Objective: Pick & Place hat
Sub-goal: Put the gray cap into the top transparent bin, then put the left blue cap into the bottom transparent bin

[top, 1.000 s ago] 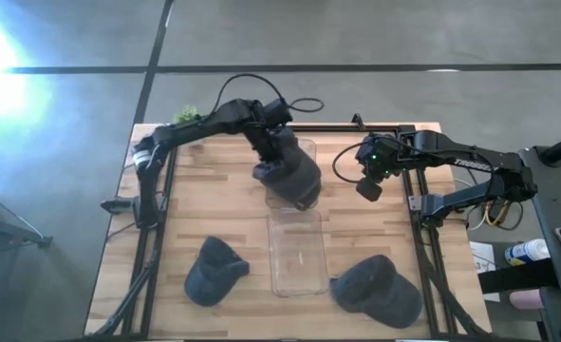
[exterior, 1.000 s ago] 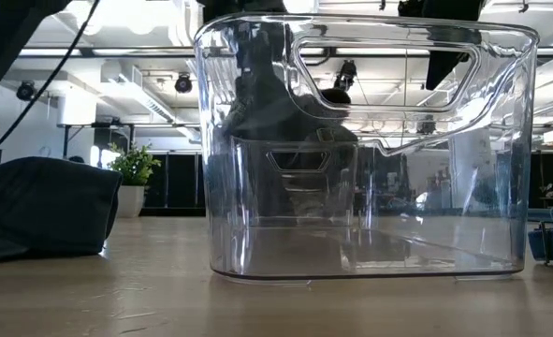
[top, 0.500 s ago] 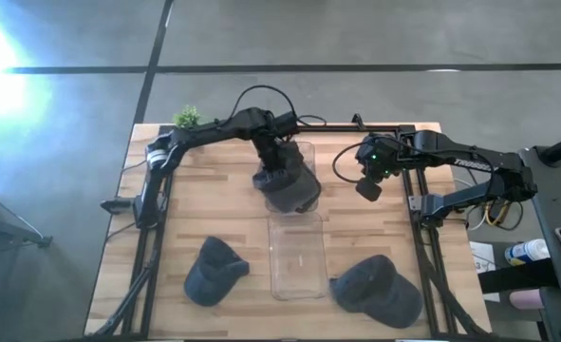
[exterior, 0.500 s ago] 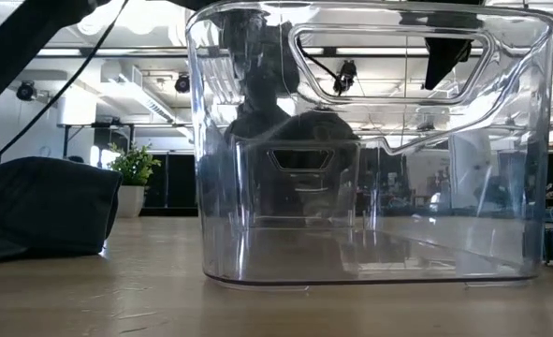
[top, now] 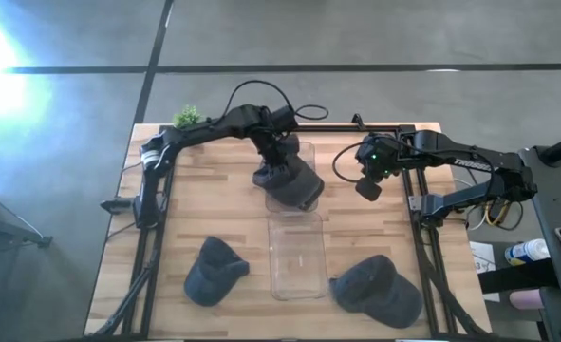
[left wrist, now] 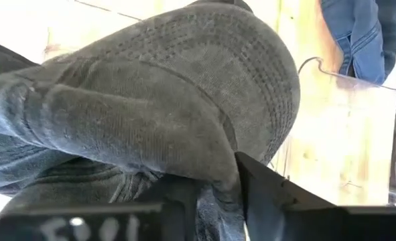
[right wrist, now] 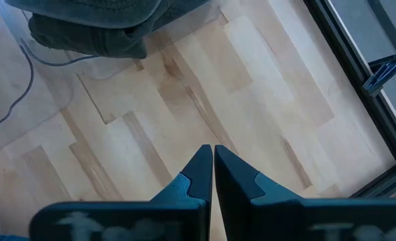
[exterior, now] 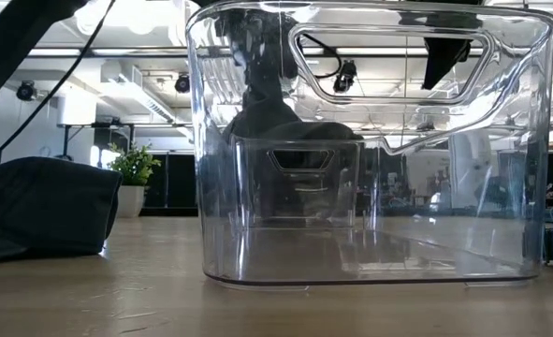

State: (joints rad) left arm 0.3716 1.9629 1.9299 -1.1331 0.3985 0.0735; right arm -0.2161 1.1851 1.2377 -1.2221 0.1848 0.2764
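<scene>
My left gripper (top: 278,157) is starting to open on a dark grey hat (top: 291,182) over the farther of two clear plastic bins (top: 297,249). In the low view this hat (exterior: 290,131) shows through the bins' walls (exterior: 370,234), about halfway up. In the left wrist view the hat (left wrist: 184,87) fills most of the picture. Two more hats lie on the table: one (top: 214,269) left of the bins, one (top: 377,290) right of them. My right gripper (top: 368,186) hovers shut over bare table right of the bins. My left gripper pinches a bunched fold of the hat's cloth (left wrist: 214,171) between its two fingers (left wrist: 268,191), coming from above and pointing down. The hat hangs below the fingers over the far bin. I cannot tell whether it touches the bin's rim or floor.
A black frame rail (top: 356,127) runs along the table's far edge, with side rails (top: 416,204) left and right. A small green plant (top: 185,116) stands at the far left corner. The right wrist view shows bare wood (right wrist: 204,100) under my right gripper (right wrist: 212,167).
My left gripper has moved slightly toward the table's far edge and down, starting to open on the hat. The hat has sunk a little at the far bin. In the low view the near bin has shifted slightly toward the near edge.
</scene>
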